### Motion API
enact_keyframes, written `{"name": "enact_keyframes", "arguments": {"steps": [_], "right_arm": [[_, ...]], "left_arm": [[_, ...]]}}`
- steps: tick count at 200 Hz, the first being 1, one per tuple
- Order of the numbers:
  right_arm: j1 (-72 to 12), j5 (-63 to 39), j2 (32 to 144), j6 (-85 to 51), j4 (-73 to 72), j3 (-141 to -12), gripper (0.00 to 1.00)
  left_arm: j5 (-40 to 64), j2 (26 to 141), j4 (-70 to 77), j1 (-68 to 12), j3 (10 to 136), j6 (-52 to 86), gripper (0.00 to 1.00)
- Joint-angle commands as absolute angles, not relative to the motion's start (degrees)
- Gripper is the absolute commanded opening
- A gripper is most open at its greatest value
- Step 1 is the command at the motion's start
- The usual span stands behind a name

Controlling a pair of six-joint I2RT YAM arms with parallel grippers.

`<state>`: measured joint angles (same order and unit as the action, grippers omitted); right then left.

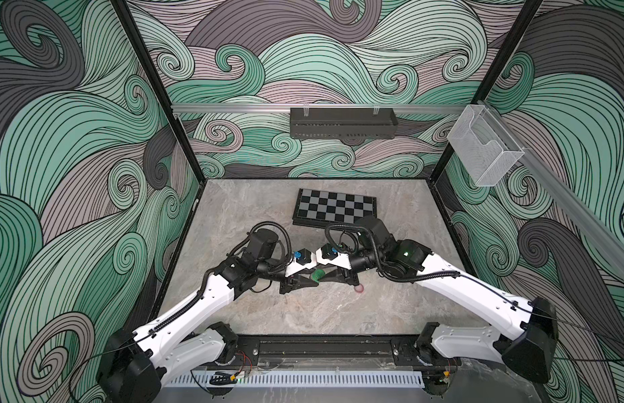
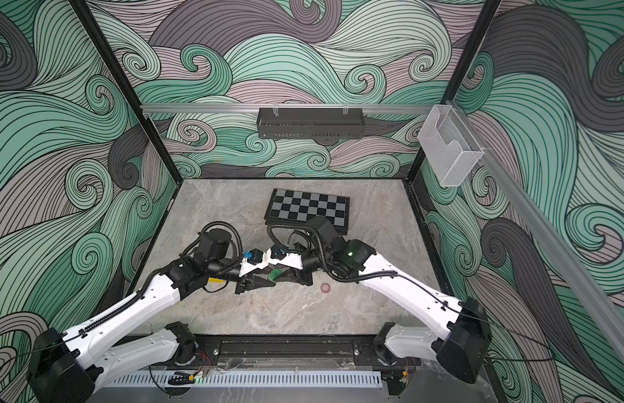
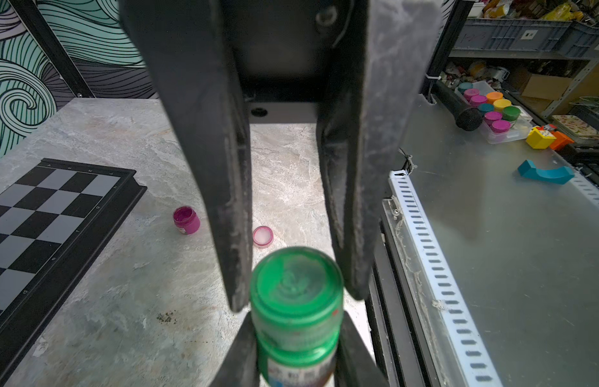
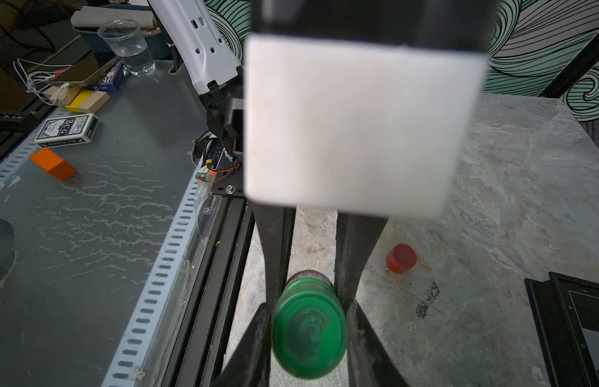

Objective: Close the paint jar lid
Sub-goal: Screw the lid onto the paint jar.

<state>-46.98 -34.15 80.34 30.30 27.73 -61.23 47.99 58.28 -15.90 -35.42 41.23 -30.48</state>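
Observation:
A green paint jar [image 3: 299, 367] with a label hangs above the middle of the table between both arms, seen in both top views [image 1: 317, 275] [image 2: 275, 274]. Its green lid [image 3: 296, 284] [image 4: 308, 338] sits on the jar's neck. My left gripper [image 3: 296, 335] [image 1: 312, 280] is shut on the jar's body. From the opposite side my right gripper [image 4: 308, 321] [image 1: 323, 274] is shut on the lid, one finger [image 3: 234, 234] pressed against each side of it.
An open magenta jar [image 3: 186, 219] and a loose pink lid [image 3: 263, 236] [image 1: 358, 288] rest on the table. A closed red jar [image 4: 401, 258] stands nearby. A chessboard [image 1: 335, 208] lies at the back. The black front rail [image 1: 321, 349] edges the table.

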Motion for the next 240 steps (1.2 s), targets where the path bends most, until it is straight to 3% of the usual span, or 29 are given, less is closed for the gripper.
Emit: {"name": "enact_keyframes", "arguments": {"steps": [1,48,107,197,240], "right_arm": [[-47.3,-34.6,82.0,30.4,27.5,-62.8,0.28],[-47.9,-30.2,82.6,18.5,22.1,-61.2,0.19],[-50.0,-19.5,82.6,-2.7,15.3,-59.0,0.18],[-60.5,-1.1,87.3,-29.7,22.1,-65.1,0.16],[-62.5,1.3,89.9,-41.8,25.4,-68.3,0.16]], "left_arm": [[48.5,57.5,-16.2,-35.4,43.6,-32.2,0.1],[45.3,56.4,-13.2,-35.4,42.9,-31.2,0.1],[39.6,53.8,-8.0,-35.5,40.7,-29.5,0.09],[33.6,52.8,-5.9,-35.4,39.9,-28.9,0.09],[32.3,52.4,-5.2,-35.5,39.7,-28.7,0.09]]}}
